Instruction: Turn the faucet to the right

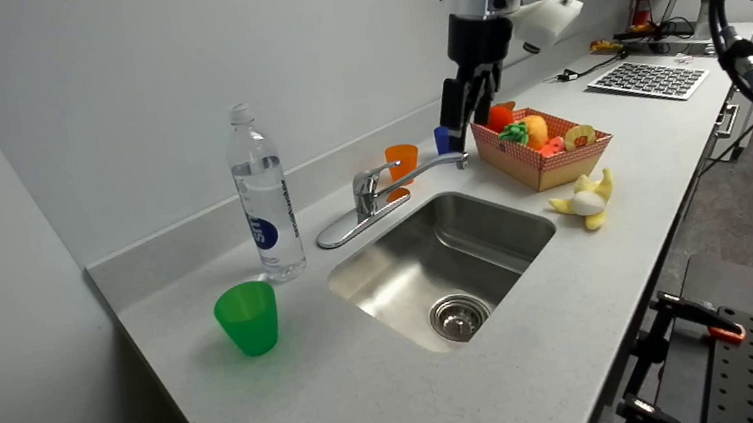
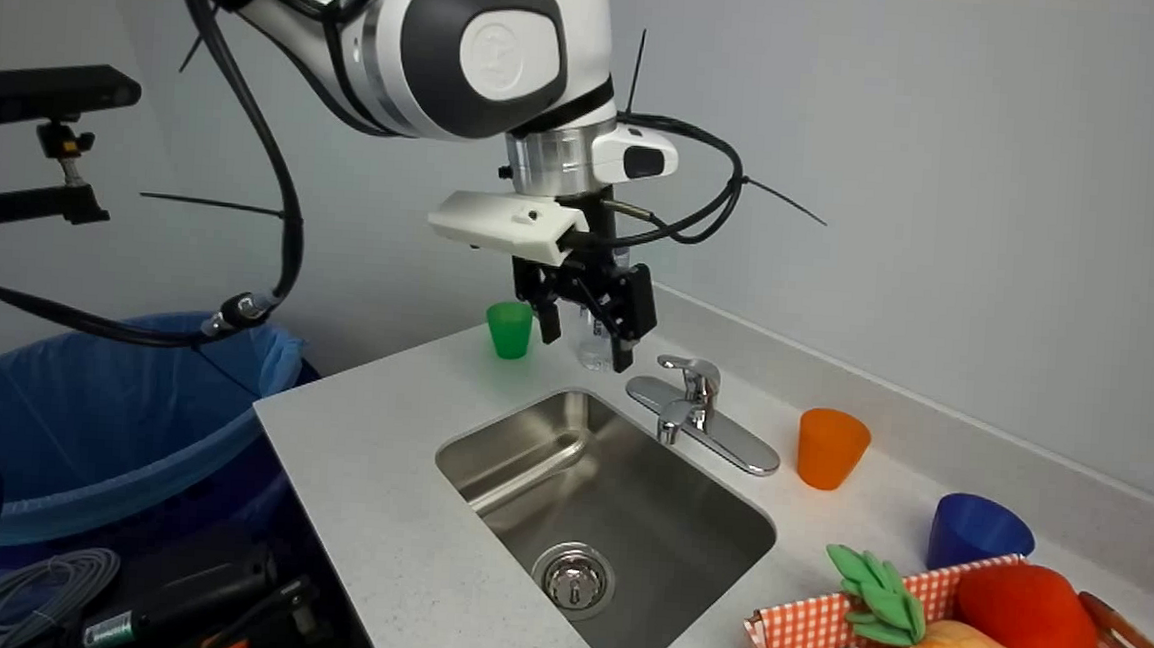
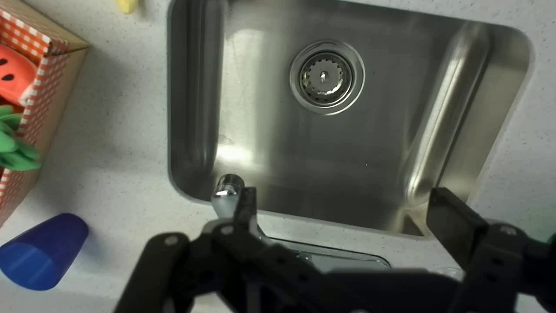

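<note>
The faucet is chrome, with a long thin spout and a short lever handle on its base. It stands behind the sink in both exterior views (image 1: 366, 198) (image 2: 702, 384). Its spout tip (image 3: 226, 195) is at the sink's left rear corner in the wrist view, and the handle is hidden there by the gripper. My gripper (image 3: 343, 195) is open and empty, pointing down. In both exterior views (image 1: 470, 131) (image 2: 585, 351) it hangs higher than the spout. One finger partly covers the spout in the wrist view, but a gap shows in an exterior view.
The steel sink (image 2: 694, 542) lies before the faucet. A water bottle (image 1: 267, 210) and green cup (image 1: 250, 320) stand on one side. An orange cup (image 2: 830, 450), blue cup (image 2: 975, 534), basket of toy food (image 1: 522, 168) and toy banana (image 1: 587, 203) are on the other. A wall runs behind.
</note>
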`<state>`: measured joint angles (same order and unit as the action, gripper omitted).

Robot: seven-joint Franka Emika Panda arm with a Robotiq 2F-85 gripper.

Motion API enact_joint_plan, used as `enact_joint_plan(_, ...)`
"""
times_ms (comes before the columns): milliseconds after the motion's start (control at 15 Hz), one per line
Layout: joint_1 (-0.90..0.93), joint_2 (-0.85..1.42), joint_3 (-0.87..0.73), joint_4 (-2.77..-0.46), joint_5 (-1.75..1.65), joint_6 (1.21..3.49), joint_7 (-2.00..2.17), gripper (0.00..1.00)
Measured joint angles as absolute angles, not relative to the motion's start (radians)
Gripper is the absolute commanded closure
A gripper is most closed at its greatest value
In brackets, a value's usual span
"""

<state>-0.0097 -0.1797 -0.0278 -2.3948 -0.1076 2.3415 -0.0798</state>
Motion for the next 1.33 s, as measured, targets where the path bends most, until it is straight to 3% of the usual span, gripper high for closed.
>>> enact_joint_plan(933, -0.019, -0.136, -0.031, -2.364, -0.152, 2.338, -0.082, 0.00)
enact_joint_plan(1333, -0.006, -0.004, -0.005, -2.353, -0.154, 2.400, -0.082, 0.00)
